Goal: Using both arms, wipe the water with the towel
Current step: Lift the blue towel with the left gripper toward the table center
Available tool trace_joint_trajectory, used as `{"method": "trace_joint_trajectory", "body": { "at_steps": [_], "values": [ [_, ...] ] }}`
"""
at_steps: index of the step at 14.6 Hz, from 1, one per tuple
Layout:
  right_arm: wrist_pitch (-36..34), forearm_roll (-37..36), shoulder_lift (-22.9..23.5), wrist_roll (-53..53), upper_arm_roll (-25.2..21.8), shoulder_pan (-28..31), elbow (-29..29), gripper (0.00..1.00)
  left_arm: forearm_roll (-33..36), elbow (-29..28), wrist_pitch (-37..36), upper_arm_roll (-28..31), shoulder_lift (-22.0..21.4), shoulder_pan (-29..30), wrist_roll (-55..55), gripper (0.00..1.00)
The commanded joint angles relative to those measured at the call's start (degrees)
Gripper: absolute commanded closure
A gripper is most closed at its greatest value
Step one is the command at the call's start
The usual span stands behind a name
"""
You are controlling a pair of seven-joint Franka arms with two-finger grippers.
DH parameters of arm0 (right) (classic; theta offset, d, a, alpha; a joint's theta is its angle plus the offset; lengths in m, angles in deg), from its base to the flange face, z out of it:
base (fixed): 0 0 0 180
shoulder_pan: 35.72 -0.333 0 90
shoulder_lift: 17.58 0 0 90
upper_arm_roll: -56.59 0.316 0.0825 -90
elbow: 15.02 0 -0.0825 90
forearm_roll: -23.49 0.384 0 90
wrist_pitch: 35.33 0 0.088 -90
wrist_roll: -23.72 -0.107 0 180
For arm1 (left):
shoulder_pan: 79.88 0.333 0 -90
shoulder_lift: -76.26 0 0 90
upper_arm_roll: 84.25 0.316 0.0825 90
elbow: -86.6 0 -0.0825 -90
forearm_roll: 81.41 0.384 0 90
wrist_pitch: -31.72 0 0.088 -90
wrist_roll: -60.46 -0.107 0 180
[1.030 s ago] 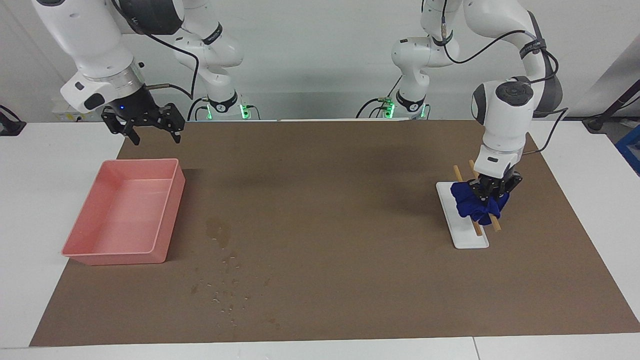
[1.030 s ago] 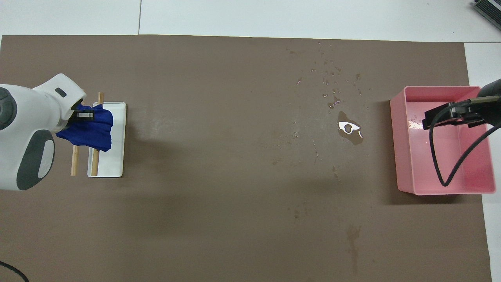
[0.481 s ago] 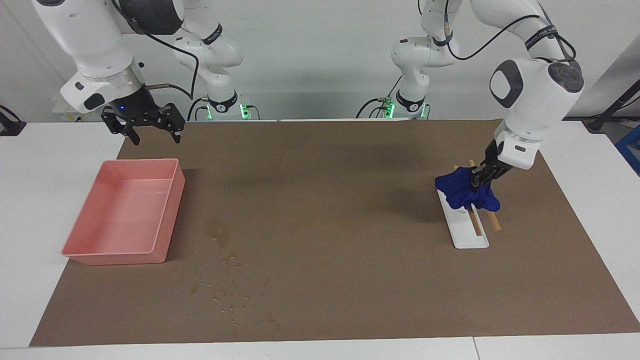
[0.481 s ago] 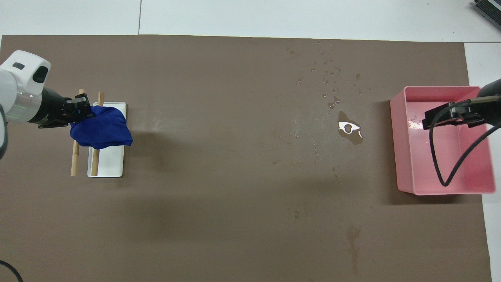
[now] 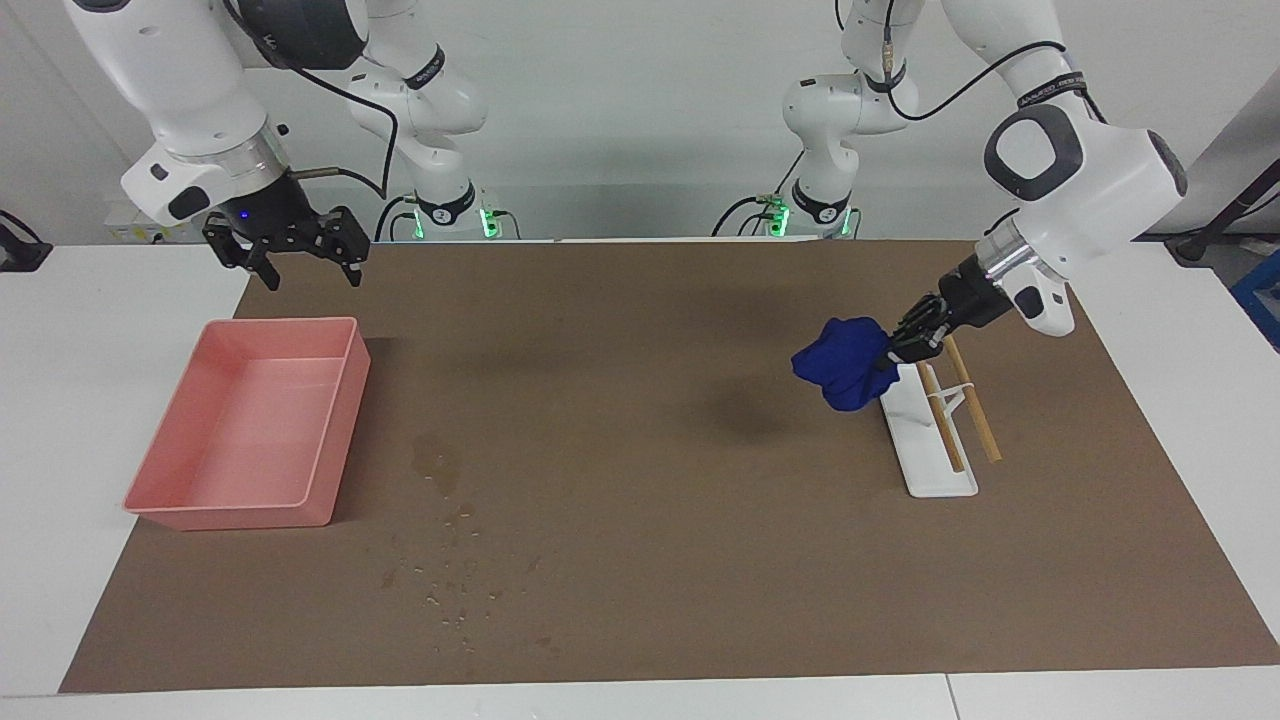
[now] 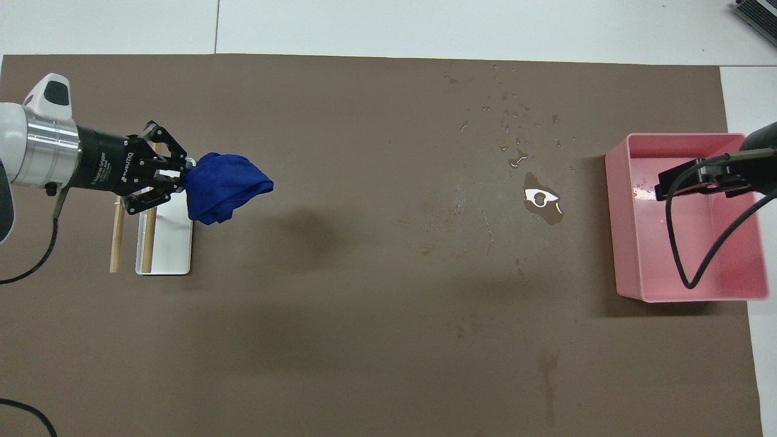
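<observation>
My left gripper (image 5: 903, 345) (image 6: 181, 179) is shut on the towel (image 5: 846, 362) (image 6: 226, 186), a bunched royal-blue lump. The towel hangs in the air over the brown mat, just beside the white plate (image 5: 928, 462) (image 6: 173, 244). The wrist lies almost level and points toward the middle of the table. The water is a damp puddle (image 5: 437, 462) (image 6: 542, 199) beside the pink tray, with scattered droplets (image 5: 455, 592) (image 6: 515, 118) farther from the robots. My right gripper (image 5: 310, 270) (image 6: 698, 179) waits open and empty above the pink tray (image 5: 345, 420) (image 6: 613, 230).
Two wooden sticks (image 5: 973, 412) (image 6: 115, 243) lie across the white plate at the left arm's end of the table. A brown mat (image 5: 650, 520) (image 6: 364, 340) covers the table. More damp stains (image 6: 548, 364) mark the mat nearer the robots.
My left gripper has lifted the towel off the plate and sticks and swung it toward the table's middle, its wrist turning from upright to nearly level. The right arm has not moved.
</observation>
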Motion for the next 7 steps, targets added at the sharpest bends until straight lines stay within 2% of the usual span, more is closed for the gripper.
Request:
{"method": "trace_joint_trajectory", "body": {
  "at_steps": [1,3,7],
  "values": [
    [0.2,-0.3,-0.6,-0.1,0.4,0.4,0.6,0.00,-6.6,1.0,-1.5,-0.3,-2.6,-0.3,11.6,1.00],
    [0.2,-0.3,-0.6,-0.1,0.4,0.4,0.6,0.00,-8.8,2.0,-1.5,-1.5,-3.6,-0.2,18.4,1.00],
    [0.2,-0.3,-0.6,-0.1,0.4,0.4,0.6,0.00,-13.9,1.8,-2.5,-2.2,-7.4,-0.2,21.1,1.00]
  ]
}}
